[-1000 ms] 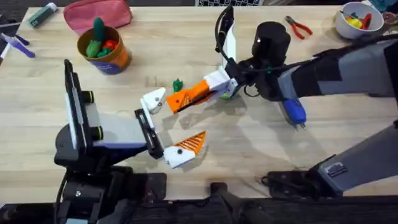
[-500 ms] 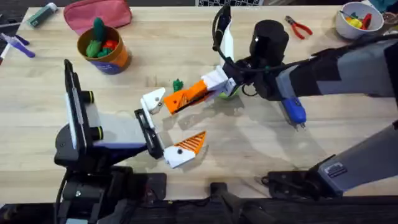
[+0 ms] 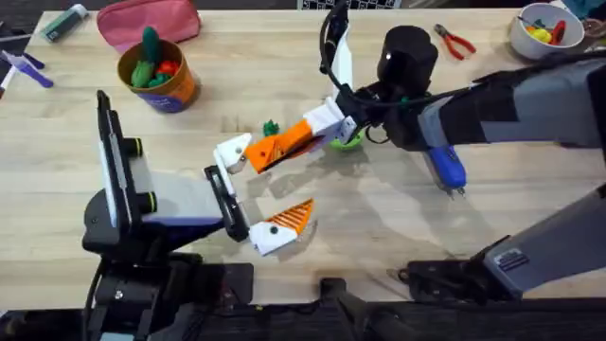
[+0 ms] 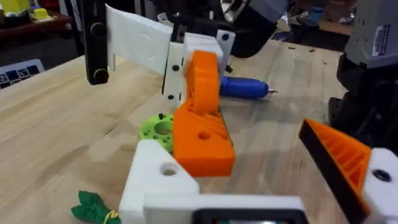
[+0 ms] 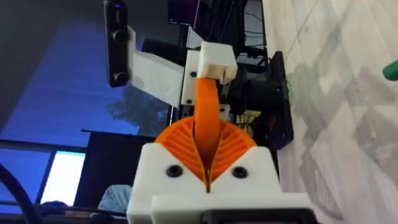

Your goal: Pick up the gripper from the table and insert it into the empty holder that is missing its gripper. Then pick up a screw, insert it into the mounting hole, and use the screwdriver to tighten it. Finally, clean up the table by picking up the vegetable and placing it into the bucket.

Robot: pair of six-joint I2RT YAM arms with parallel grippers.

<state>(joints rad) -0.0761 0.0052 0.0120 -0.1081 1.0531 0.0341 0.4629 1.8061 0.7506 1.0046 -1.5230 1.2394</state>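
Tabletop bucket (image 3: 158, 74), perhaps toy-filled

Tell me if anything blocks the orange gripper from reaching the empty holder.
Nothing visible does. The gripper, held by the right gripper, has its end right at the holder. The vegetable lies off to the side, beyond that line.

No text can be read. The bucket (image 3: 158, 76) at ten o'clock carries a label, its print too small. A sticker (image 4: 379, 34) on dark equipment is likewise unreadable.
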